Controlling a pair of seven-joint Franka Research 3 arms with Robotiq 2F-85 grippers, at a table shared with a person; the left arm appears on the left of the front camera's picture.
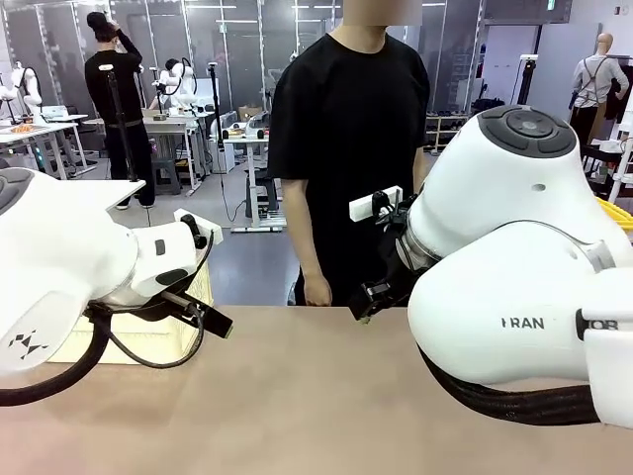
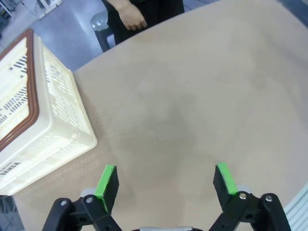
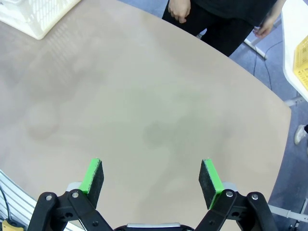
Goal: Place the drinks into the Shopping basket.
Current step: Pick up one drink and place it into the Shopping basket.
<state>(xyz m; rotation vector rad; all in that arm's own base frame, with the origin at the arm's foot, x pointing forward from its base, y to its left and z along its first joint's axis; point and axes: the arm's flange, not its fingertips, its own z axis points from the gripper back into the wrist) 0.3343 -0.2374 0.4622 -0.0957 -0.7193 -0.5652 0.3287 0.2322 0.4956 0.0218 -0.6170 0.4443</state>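
Left wrist view looks down on the large cream-white rectangular plastic shopping basket (image 2: 62,130) with slotted sides and a dark brown rim, which stands on the pale tan rounded counter (image 2: 192,96) at the robot's left side, near the counter's edge. The left tool (image 2: 165,179) hangs above the counter beside that basket, its 2 green pads spread wide with nothing between them, and the tan surface just ahead of them lies bare. The right tool (image 3: 151,175) hovers over the middle of the counter, equally spread and carrying nothing, with a corner of the basket well apart from it at the far side of its picture. A person in a black short-sleeved shirt (image 1: 346,148) stands at the far edge of the counter, one hand (image 1: 316,290) hanging loose just at the rim and holding nothing that can be made out. Only a slice of the basket's inside is seen, at a steep angle, so whether any slim metal drink cans already lie in it cannot be told. By my reading the task is either at its very start or paused: neither tool has a can, none is being carried, and the whole work of picking up and lowering the drinks into the basket seems left to do.
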